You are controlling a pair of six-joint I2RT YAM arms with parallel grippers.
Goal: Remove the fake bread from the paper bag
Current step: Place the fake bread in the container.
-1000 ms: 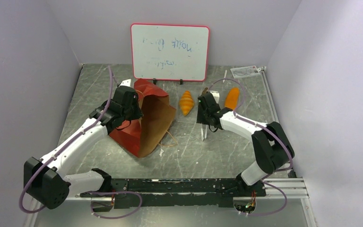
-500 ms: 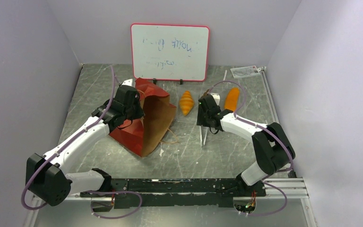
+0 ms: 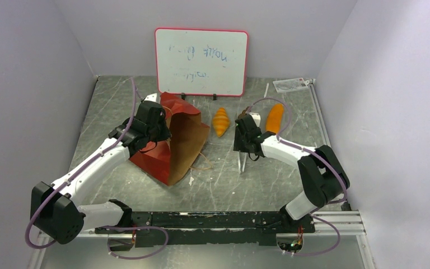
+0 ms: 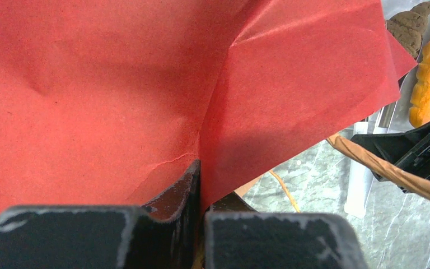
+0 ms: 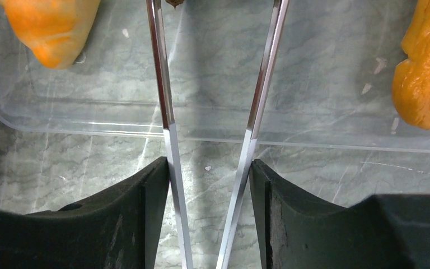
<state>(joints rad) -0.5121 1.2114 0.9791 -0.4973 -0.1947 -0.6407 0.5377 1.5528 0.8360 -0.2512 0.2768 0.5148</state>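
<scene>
The paper bag [image 3: 183, 147] lies tilted at centre left, its red part [image 4: 117, 84] filling the left wrist view. My left gripper [image 3: 155, 134] [image 4: 201, 190] is shut on a fold of the red paper. My right gripper [image 3: 242, 124] [image 5: 210, 174] holds metal tongs [image 5: 165, 84] that reach over a clear tray [image 5: 89, 120]. A dark brown piece [image 4: 411, 25] [image 3: 242, 115] sits at the tong tips. The orange croissant [image 3: 220, 122] [image 5: 53, 25] and the long orange loaf [image 3: 274, 116] [image 5: 425, 73] lie in the tray on either side. The bag's inside is hidden.
A whiteboard [image 3: 201, 61] stands at the back wall. The bag's cord handle [image 3: 201, 165] trails on the marbled table [image 3: 229, 185]. A small clear packet [image 3: 291, 84] lies at the back right corner. Walls close in on both sides.
My right gripper with the tongs has shifted slightly toward the front and down. The left gripper and the bag have barely moved.
</scene>
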